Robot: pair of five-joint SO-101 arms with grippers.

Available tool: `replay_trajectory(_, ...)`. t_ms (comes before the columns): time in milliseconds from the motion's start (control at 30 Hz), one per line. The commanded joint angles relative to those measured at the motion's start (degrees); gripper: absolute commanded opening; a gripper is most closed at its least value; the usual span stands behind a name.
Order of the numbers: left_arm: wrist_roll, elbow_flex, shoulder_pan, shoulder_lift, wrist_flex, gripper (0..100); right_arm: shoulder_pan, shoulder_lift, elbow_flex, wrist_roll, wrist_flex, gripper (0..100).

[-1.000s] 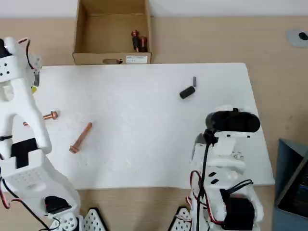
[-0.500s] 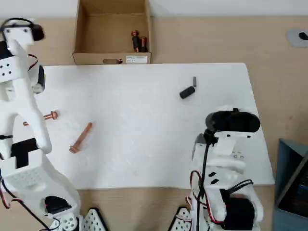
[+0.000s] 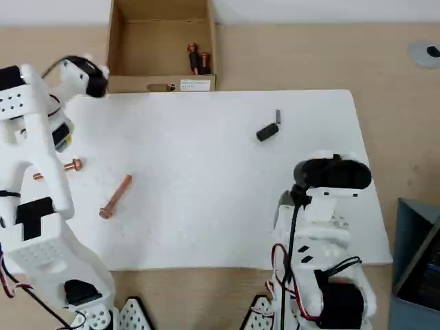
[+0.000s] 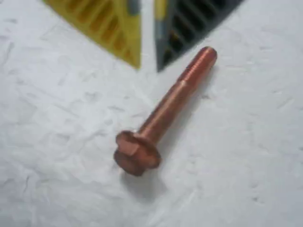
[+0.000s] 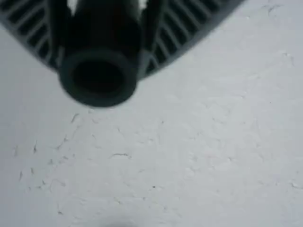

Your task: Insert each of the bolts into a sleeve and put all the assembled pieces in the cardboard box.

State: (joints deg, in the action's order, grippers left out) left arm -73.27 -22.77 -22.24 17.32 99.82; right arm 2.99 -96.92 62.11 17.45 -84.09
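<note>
A copper bolt [image 4: 161, 118] lies flat on the white mat [image 3: 206, 192], just past my left gripper [image 4: 147, 64], whose yellow and black fingers stand close together with nothing between them. The left arm [image 3: 41, 130] hangs over the mat's left edge, partly covering one bolt [image 3: 73, 165]. A second bolt [image 3: 115, 196] lies free nearby. My right gripper [image 5: 102, 52] is shut on a black sleeve [image 5: 98, 78], its open bore facing the camera, low over the mat. Another black sleeve [image 3: 268, 132] lies toward the mat's back, right of centre. The cardboard box [image 3: 124, 48] holds assembled pieces [image 3: 198, 58].
A small grey pin [image 3: 278, 115] lies beside the loose sleeve. The right arm [image 3: 330, 175] stands over the mat's near right. A dark bin [image 3: 419, 261] sits off the mat at the right edge. The mat's middle is bare.
The left arm's wrist has swung rightward from the table's far left corner to over the mat's back left. The right arm, bolts and sleeves have not moved.
</note>
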Motion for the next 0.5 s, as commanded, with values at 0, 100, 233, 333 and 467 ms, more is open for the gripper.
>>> replay_trajectory(0,-4.3,-0.1,0.0,1.2,0.1,3,0.5,0.0,-0.4,-0.3,-0.2,0.9)
replay_trajectory(100,-7.6,-0.1,-0.9,4.3,0.1,3,0.5,0.0,-0.4,-0.3,-0.2,0.9)
replay_trajectory(233,-8.7,-0.1,-1.8,6.2,0.1,9,0.5,0.0,-0.4,-0.3,-0.2,0.9)
replay_trajectory(333,-9.1,-0.1,-2.5,6.8,-0.8,12,0.5,0.0,-0.4,-0.3,-0.2,0.9)
replay_trajectory(467,-9.1,-0.1,-2.6,8.2,-3.6,12,0.5,0.0,-0.4,-0.3,-0.2,0.9)
